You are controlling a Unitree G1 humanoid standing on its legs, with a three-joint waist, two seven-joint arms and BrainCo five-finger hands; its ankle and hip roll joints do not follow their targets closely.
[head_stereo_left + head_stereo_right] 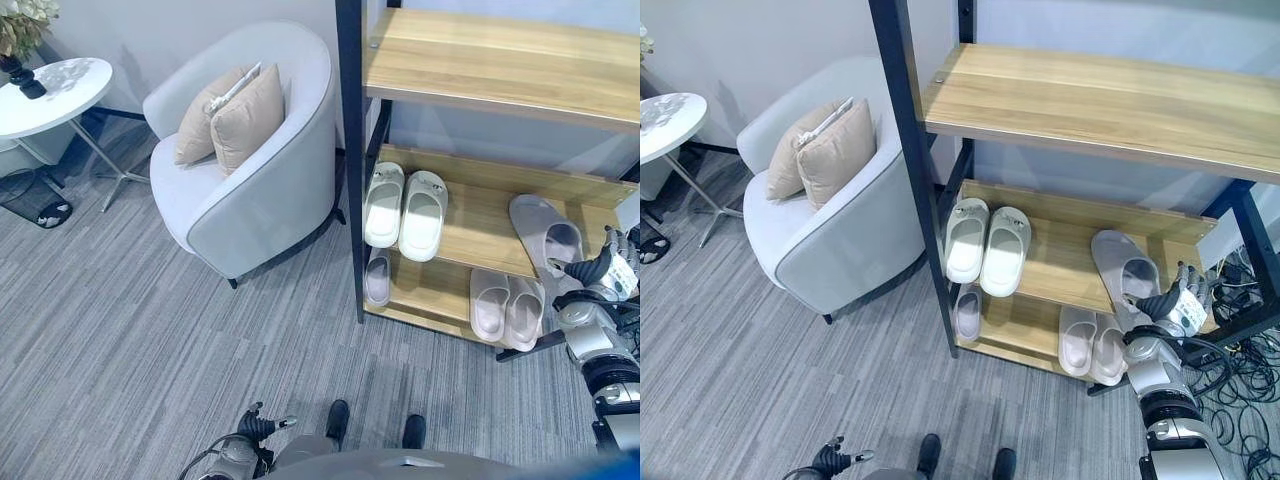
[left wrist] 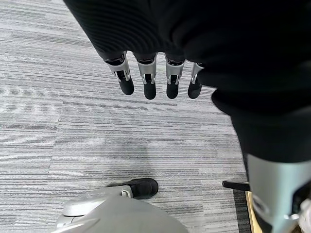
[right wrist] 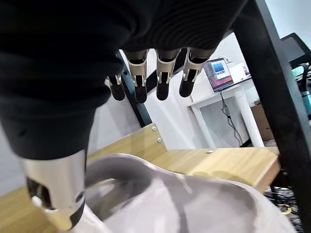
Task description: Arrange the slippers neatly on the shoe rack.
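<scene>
The shoe rack (image 1: 1070, 95) has matt, pale wood-grain shelves on a dark metal frame. The grey slipper (image 1: 1125, 265) looks soft and matt; the pale slippers (image 1: 985, 240) look smooth, rubbery. The floor (image 1: 130, 350) is rough carpet.

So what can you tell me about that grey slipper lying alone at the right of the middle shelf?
The grey slipper is a soft-looking, closed-toe slide with an open heel. It lies flat on the wooden middle shelf, at an angle, well apart from the white pair. The robot's right hand is at its heel end, thumb beside it, fingers straight; the slipper looks set down rather than gripped.
</scene>
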